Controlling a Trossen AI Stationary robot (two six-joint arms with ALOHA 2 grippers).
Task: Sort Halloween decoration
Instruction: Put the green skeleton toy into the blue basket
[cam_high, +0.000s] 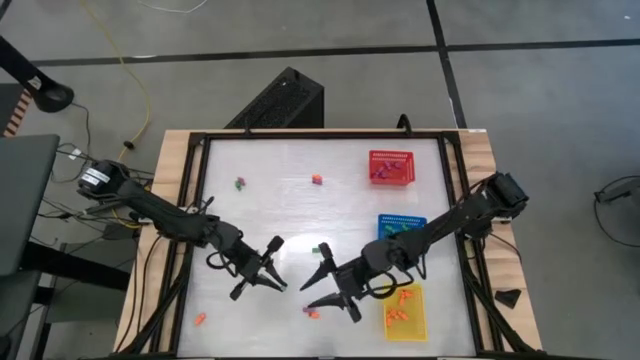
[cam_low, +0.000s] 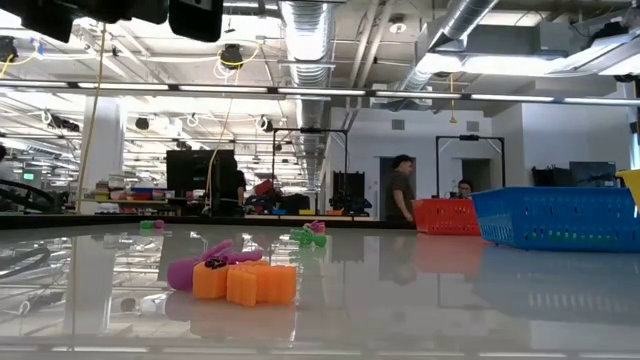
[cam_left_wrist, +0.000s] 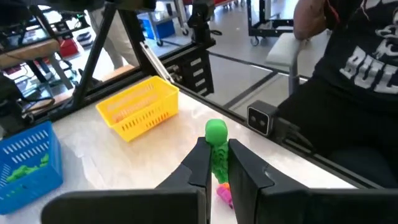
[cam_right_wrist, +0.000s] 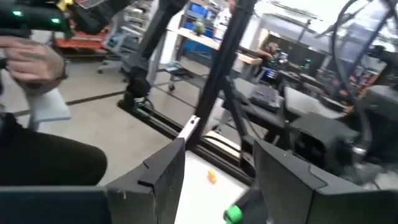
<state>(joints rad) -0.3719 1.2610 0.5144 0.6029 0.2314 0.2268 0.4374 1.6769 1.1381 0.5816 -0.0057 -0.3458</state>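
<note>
— Green figure (cam_left_wrist: 216, 144), who grips it?
— Left gripper (cam_high: 275, 268), jaws clamped on it, near table (cam_high: 270, 205) centre, at six o'clock.
— Right gripper (cam_high: 329, 283)?
— Jaws spread, empty, just beside.

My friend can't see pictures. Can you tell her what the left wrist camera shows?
The left gripper is shut on a green trinket above the white table. Beyond sit a yellow basket and a blue basket holding green pieces.
</note>
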